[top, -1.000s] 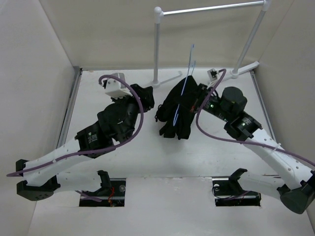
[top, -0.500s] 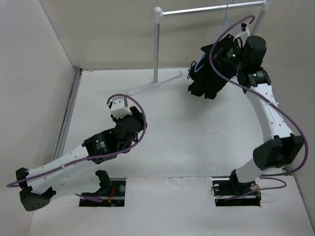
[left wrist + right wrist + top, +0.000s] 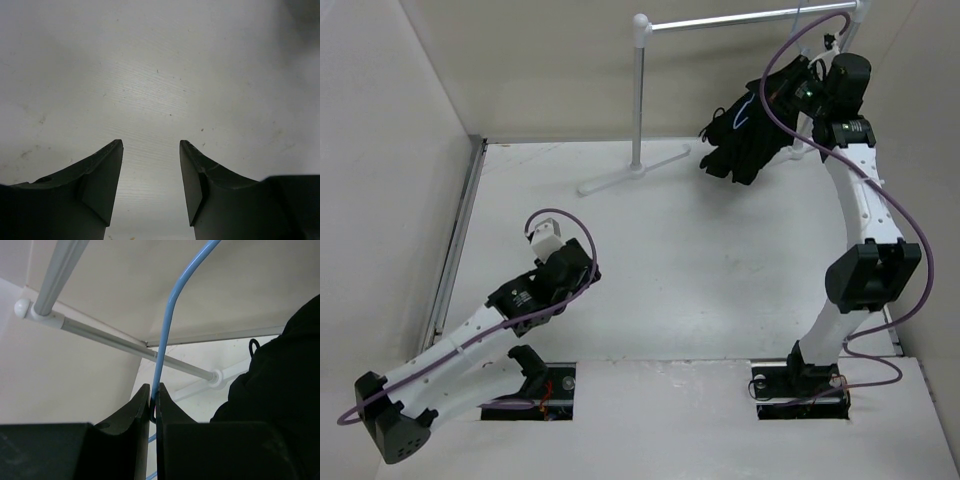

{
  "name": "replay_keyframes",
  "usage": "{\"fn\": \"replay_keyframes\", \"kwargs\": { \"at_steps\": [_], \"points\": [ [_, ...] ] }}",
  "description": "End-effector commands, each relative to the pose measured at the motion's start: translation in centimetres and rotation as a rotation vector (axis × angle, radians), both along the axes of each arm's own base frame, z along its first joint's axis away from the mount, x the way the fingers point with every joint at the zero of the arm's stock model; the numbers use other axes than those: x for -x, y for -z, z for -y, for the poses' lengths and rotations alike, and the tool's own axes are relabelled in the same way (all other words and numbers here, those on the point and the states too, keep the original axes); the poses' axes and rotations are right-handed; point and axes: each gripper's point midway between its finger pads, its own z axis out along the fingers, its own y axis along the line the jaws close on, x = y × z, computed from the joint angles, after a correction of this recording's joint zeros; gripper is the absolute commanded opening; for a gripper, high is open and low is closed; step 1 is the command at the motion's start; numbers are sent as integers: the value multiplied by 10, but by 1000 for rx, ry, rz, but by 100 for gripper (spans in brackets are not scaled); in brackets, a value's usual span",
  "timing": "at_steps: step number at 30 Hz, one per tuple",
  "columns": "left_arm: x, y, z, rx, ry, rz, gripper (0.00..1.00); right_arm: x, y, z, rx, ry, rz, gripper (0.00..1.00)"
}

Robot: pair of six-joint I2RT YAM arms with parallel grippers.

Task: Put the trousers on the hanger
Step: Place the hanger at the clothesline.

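From above, the black trousers [image 3: 745,140] hang bunched in the air at the upper right of the frame, below the rail of the garment rack [image 3: 640,90]. In the left wrist view, my left claw [image 3: 150,170] stands apart over the white table [image 3: 160,75]. In the right wrist view, my right claw [image 3: 153,395] is clamped on the pale blue wire of the hanger [image 3: 167,325], and the trousers fill the right edge.

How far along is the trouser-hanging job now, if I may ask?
Done: the trousers hang bunched on the hanger, off the table. In hand: the right gripper is shut on the hanger wire beside the rack rail. Left: probably hooking it there and releasing. The left gripper is open, empty.
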Motion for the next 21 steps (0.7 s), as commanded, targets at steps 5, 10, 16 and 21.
{"fn": "replay_keyframes", "kwargs": {
  "at_steps": [5, 10, 16, 21],
  "points": [
    [-1, -1, 1, 37, -15, -13, 48, -6, -42, 13, 17, 4, 164, 0],
    [-2, -2, -2, 47, -28, -13, 49, -12, -28, 25, 15, 26, 130, 1],
    [-3, 2, -6, 31, -42, -42, 56, -13, -20, 34, 5, 69, 104, 30],
    [-10, 1, -12, 15, -68, -67, 61, -3, -32, 33, 2, 73, 120, 73]
  ]
}}
